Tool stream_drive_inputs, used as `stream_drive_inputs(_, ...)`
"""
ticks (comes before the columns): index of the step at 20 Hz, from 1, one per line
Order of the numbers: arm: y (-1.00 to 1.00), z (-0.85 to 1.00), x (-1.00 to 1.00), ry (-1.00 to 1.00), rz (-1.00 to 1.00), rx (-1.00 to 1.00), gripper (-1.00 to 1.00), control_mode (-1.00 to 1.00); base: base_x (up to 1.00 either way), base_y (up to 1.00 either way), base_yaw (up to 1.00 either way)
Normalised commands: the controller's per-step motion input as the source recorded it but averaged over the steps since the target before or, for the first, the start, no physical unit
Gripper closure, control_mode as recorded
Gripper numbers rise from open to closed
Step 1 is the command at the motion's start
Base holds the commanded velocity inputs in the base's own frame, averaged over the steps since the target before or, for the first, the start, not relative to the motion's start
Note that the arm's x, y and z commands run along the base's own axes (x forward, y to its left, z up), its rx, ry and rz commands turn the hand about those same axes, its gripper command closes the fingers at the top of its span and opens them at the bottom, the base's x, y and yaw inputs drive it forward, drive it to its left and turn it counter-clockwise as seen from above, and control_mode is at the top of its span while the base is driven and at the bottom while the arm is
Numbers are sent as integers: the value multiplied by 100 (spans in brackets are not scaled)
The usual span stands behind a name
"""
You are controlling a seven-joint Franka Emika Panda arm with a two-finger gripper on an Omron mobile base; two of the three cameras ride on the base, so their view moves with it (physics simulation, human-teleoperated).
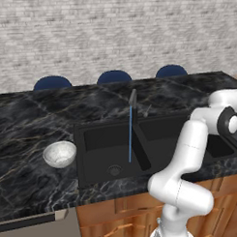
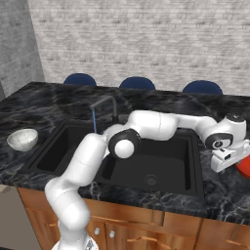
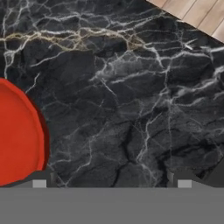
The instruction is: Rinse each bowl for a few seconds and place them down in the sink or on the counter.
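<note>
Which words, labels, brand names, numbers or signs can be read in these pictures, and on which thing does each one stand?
There are none to read.
The white bowl, the black sink with its faucet, the marble counter, the red object, the blue chairs and the brick wall all carry no text.
The robot arm shows no legible marking either.

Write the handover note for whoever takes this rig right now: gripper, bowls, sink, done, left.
Gripper: open, holding nothing, over the counter right of the sink, beside a red object.
White bowl: upright on the counter left of the sink, untouched.
Faucet: water stream falling into the left basin.
Done: water running. No bowl in hand.
Left: rinse each bowl under the stream, then set it down in the sink or on the counter.
</note>
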Motion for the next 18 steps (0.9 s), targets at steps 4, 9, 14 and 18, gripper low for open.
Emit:
stream_drive_inputs(4,-26,-5,26,0,0,0,-100,-100,0,0,0)
stream_drive_inputs(9,-33,-5,16,0,0,0,-100,-100,0,0,0)
stream_drive_inputs(14,-29,-5,9,0,0,0,-100,-100,0,0,0)
stream_drive_inputs(18,-19,-7,3,3,0,0,-100,-100,0,0,0)
